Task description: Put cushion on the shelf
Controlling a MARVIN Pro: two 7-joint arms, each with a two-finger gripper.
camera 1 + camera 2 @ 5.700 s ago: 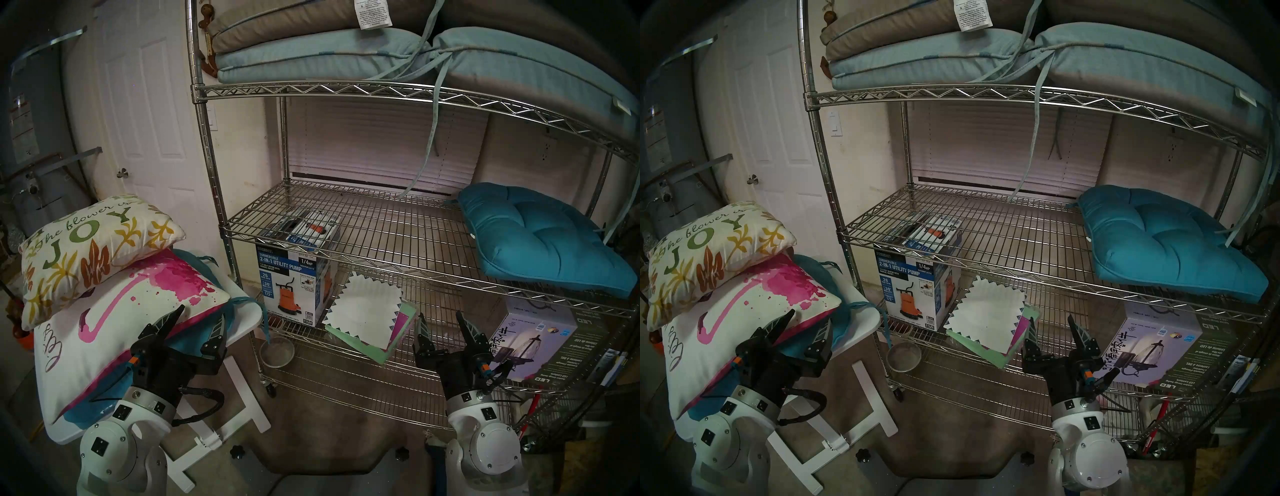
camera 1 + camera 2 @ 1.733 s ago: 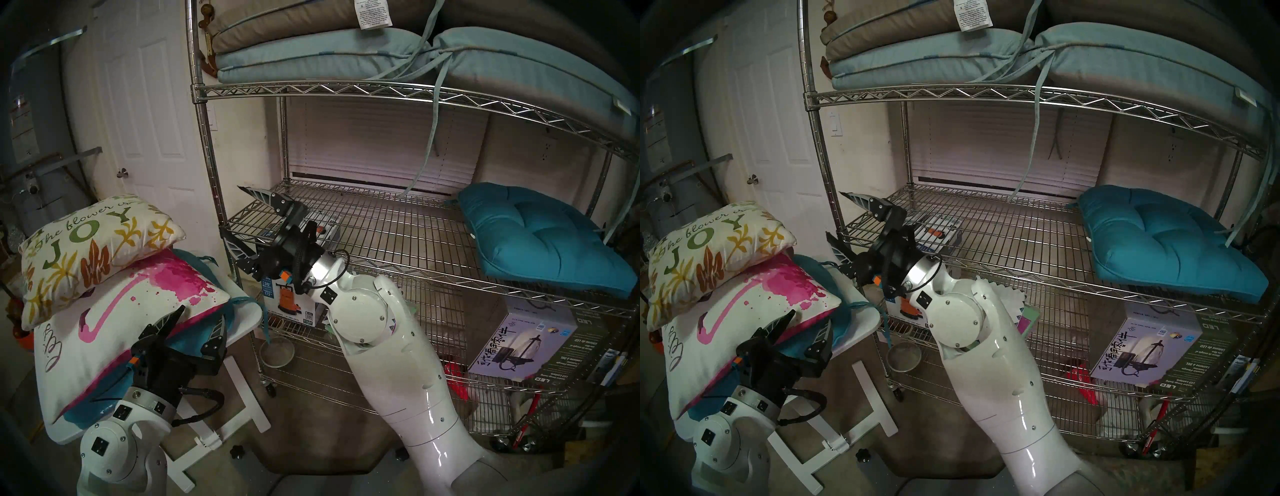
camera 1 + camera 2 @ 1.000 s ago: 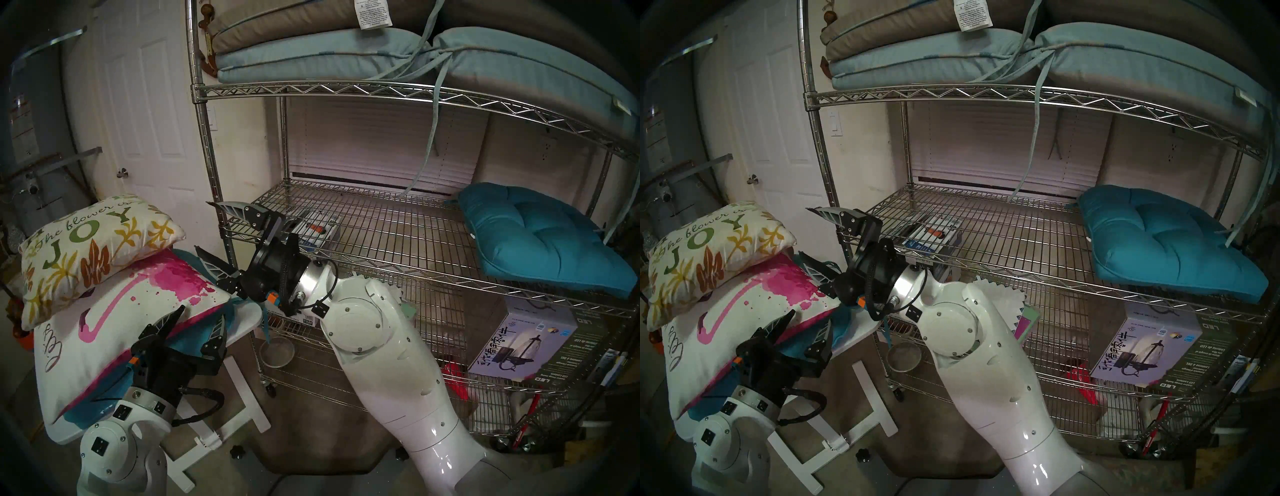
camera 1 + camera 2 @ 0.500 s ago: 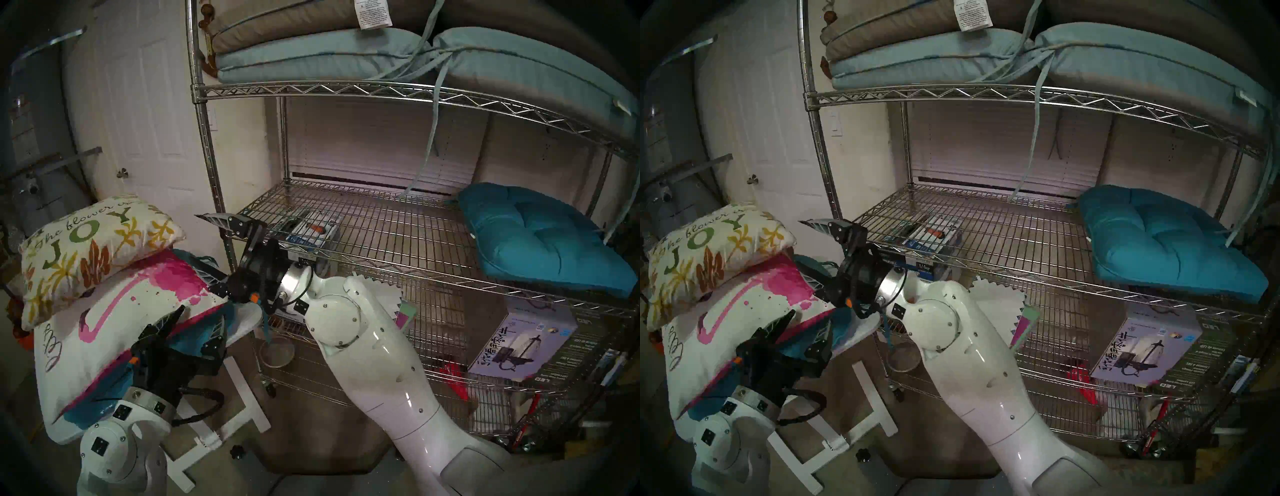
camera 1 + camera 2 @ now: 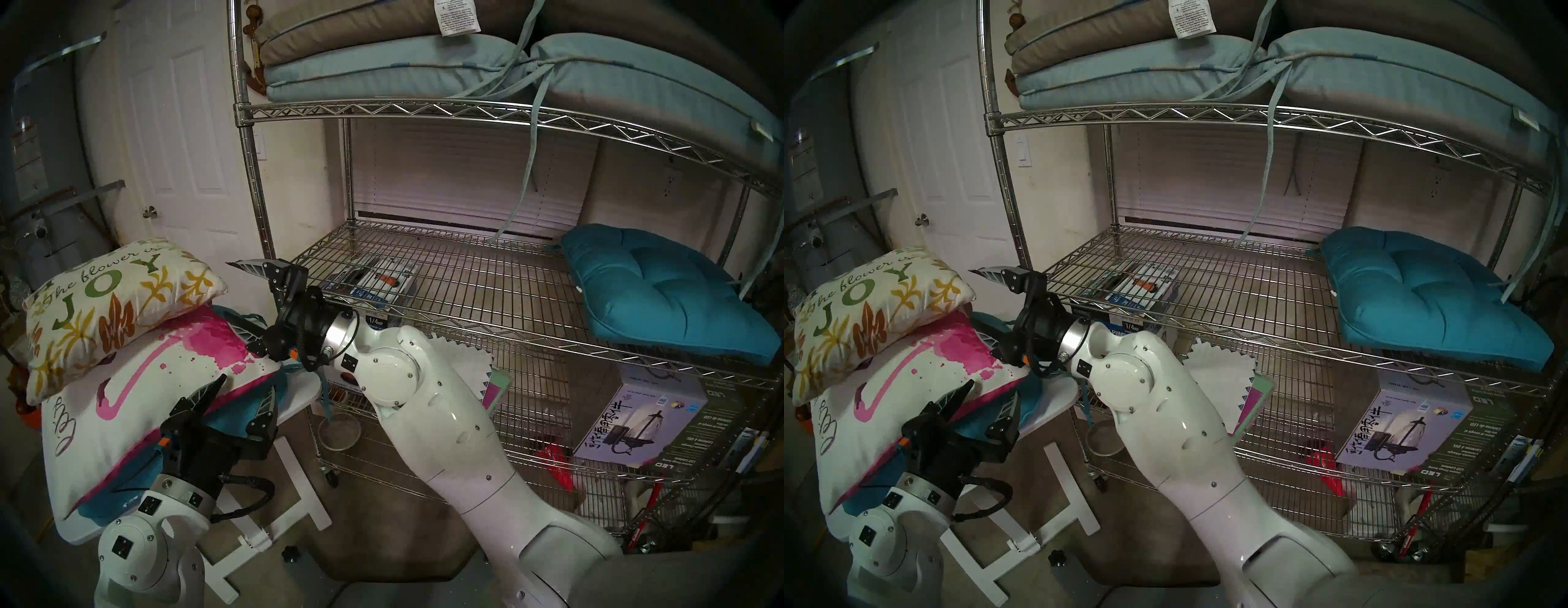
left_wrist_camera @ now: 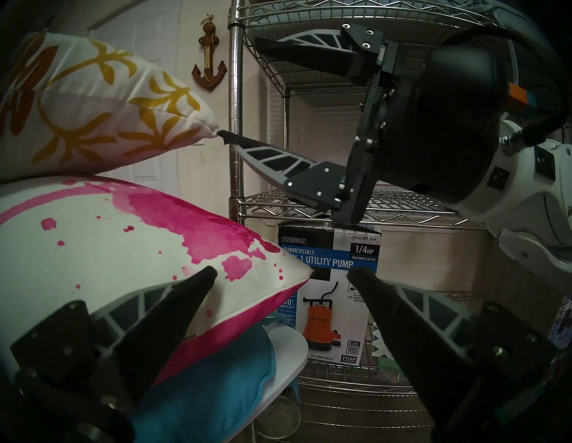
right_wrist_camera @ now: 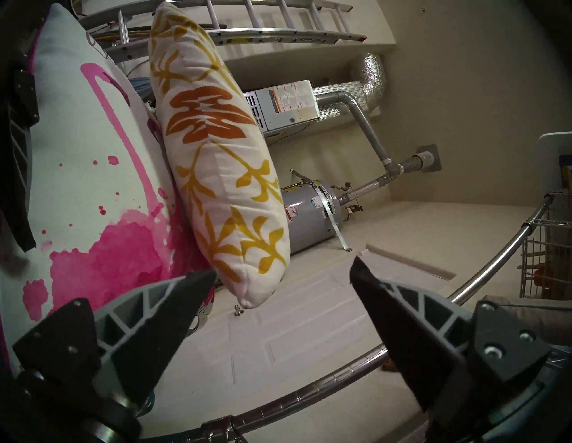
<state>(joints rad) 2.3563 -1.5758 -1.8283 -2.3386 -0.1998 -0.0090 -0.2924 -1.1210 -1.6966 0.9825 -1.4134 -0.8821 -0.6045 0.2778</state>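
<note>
A white cushion printed "JOY" (image 5: 114, 305) tops a stack on the small white table (image 5: 297, 390), above a pink-splashed cushion (image 5: 161, 395) and a teal one (image 5: 237, 420). My right gripper (image 5: 232, 294) is open and points left. The JOY cushion's right corner (image 7: 247, 290) lies just beyond its fingertips. My left gripper (image 5: 246, 384) is open low at the pink cushion's front corner (image 6: 291, 272). To the right stands the chrome wire shelf (image 5: 466, 327), with a teal cushion (image 5: 662, 293) on its middle tier.
The shelf's front left post (image 5: 254, 191) rises just behind my right gripper. Pale blue and tan cushions (image 5: 382, 68) fill the top tier. A pump box (image 6: 331, 294) and a lantern box (image 5: 645, 420) sit on the lower tier. A water heater (image 7: 309, 216) stands beyond the stack.
My right arm rose from low in front of the shelf and swung left to just short of the JOY cushion's corner. Its gripper stayed open. The left arm has not moved.
</note>
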